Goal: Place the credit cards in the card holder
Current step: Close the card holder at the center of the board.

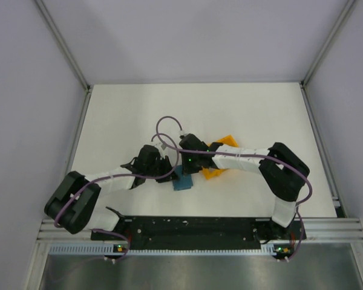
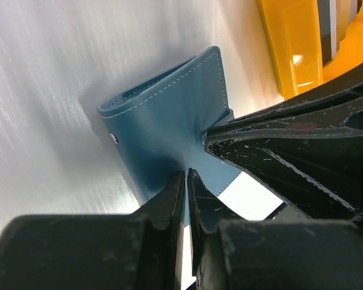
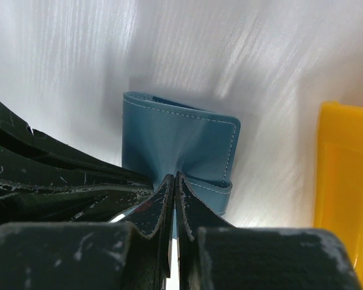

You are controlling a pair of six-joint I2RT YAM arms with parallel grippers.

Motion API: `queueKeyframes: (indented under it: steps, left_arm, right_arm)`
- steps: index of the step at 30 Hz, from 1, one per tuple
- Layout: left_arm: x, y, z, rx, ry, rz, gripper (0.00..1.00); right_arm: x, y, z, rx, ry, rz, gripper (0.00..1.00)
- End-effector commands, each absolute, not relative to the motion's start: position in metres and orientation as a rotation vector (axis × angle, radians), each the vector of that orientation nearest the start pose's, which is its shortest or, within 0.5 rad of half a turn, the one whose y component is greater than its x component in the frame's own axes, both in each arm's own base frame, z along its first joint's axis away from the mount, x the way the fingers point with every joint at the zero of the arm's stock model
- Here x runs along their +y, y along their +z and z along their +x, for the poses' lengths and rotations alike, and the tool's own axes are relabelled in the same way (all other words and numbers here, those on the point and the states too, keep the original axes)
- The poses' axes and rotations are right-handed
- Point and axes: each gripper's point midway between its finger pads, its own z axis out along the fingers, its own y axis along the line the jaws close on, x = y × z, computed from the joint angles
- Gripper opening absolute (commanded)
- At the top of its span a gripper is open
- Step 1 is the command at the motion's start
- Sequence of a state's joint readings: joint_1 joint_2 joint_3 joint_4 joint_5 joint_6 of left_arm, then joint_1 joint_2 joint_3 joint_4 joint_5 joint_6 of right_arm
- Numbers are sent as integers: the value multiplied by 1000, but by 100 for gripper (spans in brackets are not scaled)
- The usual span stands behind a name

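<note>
Leftmost, angling in from the near-left corner over the white desk with the left arm, and clenching the left claw on the near edge of the card holder, fingertips pressing almost together with only thin blue leather pinched between them. At the middle, finding the card holder lying folded and flat on the desk just ahead of the arm bases, caught between both claws, showing a teal cover, pale stitching along its border and a small stud on one side, and puckering where each claw is biting. Further right, clenching the right claw tight on the holder's other edge, next to a narrow tab poking out from under the cover, with the tips of both claws lying close together over the leather. Rightmost, spotting the orange rack sitting on the desk just beside the holder and partly under the right arm, and glimpsing grey and dark strips at its upper corner in the left wrist view, too cropped to name.
</note>
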State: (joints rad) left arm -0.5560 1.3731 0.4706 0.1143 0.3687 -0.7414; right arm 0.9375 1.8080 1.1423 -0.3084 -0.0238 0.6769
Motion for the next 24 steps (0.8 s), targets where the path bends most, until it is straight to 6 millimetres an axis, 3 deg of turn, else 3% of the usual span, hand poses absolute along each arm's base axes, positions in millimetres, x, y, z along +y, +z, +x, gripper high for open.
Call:
queueKeyframes:
  steps: [1,10,20,23,24]
  left_arm:
    - [-238,29,212,2551,-1015,-40,9]
    - [-237,29,213,2547,-1012,-48,9]
    - [-236,35,214,2525,-1006,-50,10]
    - [-236,34,214,2526,-1002,-50,10]
    - [-235,33,214,2530,-998,-54,10]
  right_arm:
    - [368,37,232,2653,617,-343,0]
    - [348,27,227,2677,525,-330,0]
    - [343,11,221,2694,549,-250,0]
    - [346,14,221,2682,567,-252,0]
    - [347,17,222,2674,579,-249,6]
